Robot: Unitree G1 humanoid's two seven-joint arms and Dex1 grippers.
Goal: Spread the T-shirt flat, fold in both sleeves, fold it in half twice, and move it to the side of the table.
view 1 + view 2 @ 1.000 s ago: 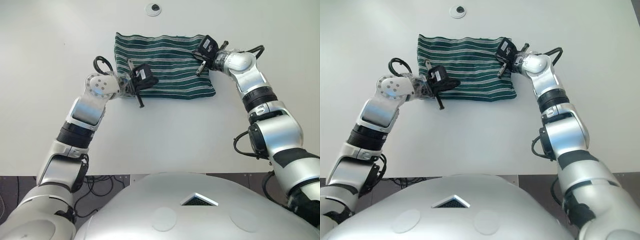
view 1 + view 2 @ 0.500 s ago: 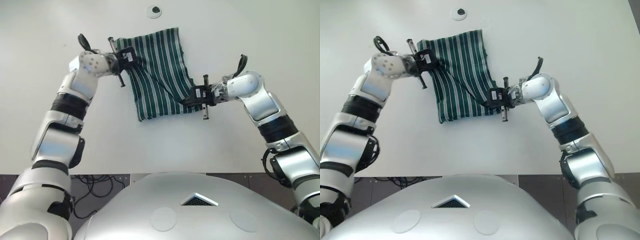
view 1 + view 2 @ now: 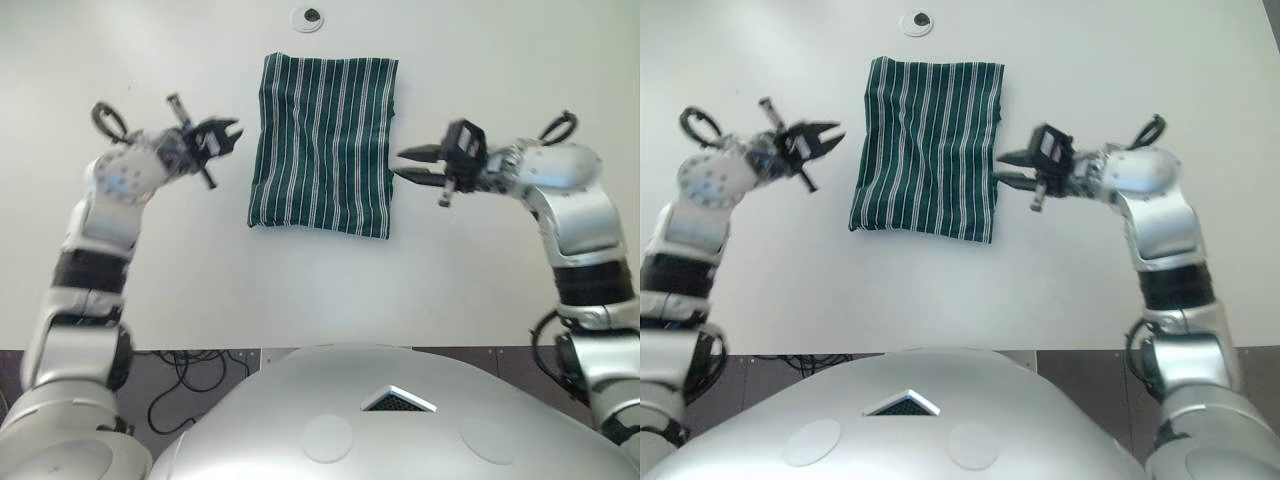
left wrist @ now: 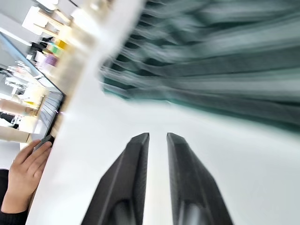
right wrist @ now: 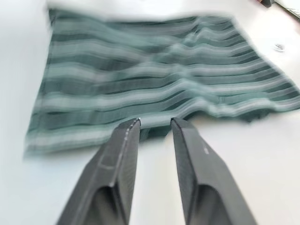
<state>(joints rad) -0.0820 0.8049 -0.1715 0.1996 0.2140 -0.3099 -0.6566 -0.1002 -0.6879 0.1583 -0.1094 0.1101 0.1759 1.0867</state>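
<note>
The T-shirt [image 3: 325,145], dark green with thin white stripes, lies folded into a rectangle at the far middle of the white table [image 3: 300,270]. Its stripes run away from me. My left gripper [image 3: 232,137] hovers a short way left of the shirt, open and holding nothing, fingers pointing at the shirt's left edge. My right gripper [image 3: 400,163] hovers just off the shirt's right edge, open and holding nothing. In the left wrist view the open left gripper [image 4: 157,137] faces the shirt [image 4: 211,70]. In the right wrist view the right gripper [image 5: 155,123] points at the shirt's [image 5: 154,84] near edge.
A small round disc [image 3: 308,18] sits in the table surface just beyond the shirt. Bare table lies left, right and in front of the shirt. The table's front edge [image 3: 200,349] runs close to me, with cables [image 3: 190,372] hanging below it.
Both grippers have let go of the shirt and drawn apart to its sides. The shirt has turned a quarter and now lies flat with its stripes running away from me.
</note>
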